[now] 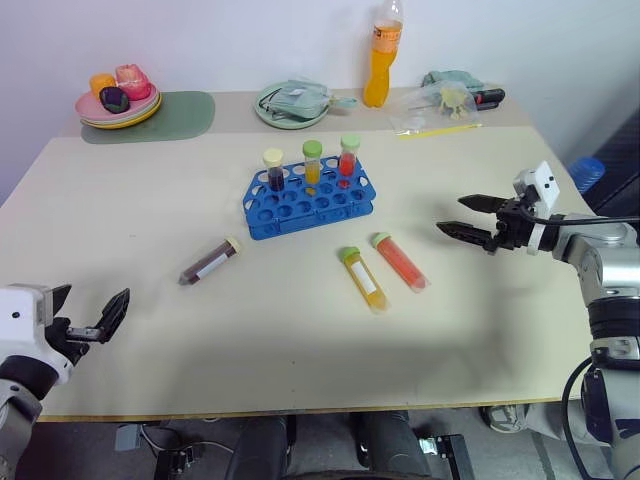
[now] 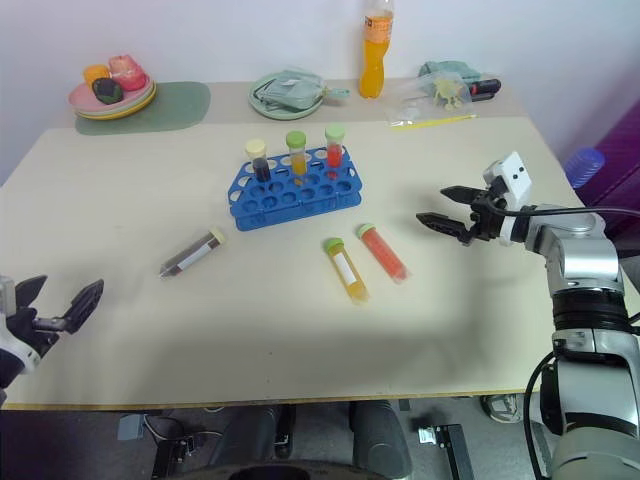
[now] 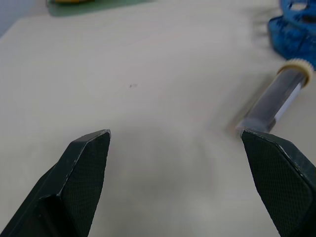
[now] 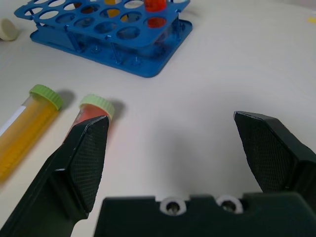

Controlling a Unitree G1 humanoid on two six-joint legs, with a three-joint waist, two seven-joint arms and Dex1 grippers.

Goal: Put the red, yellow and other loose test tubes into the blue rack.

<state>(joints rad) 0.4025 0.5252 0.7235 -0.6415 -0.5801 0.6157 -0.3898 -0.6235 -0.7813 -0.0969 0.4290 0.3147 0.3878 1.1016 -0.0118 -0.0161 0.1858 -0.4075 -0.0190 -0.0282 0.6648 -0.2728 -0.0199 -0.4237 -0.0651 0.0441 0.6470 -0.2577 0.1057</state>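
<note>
Blue rack (image 1: 310, 198): mid-worktop, toward the far edge, three capped tubes standing in it
Left to do: red tube (image 1: 401, 262), yellow tube (image 1: 364, 279), dark tube (image 1: 210, 260) lie loose nearer the front edge
Left claw (image 1: 92, 318): open, empty
Right claw (image 1: 467, 216): open, empty, beside the red tube

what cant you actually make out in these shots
- Yellow tube: label text too small, head views.
- Red tube: body hidden behind the right gripper's finger, right wrist view.
- Dark tube: lower end meets the left gripper's finger, left wrist view.
- Blue rack: blurred, cut off by the edge, left wrist view.
</note>
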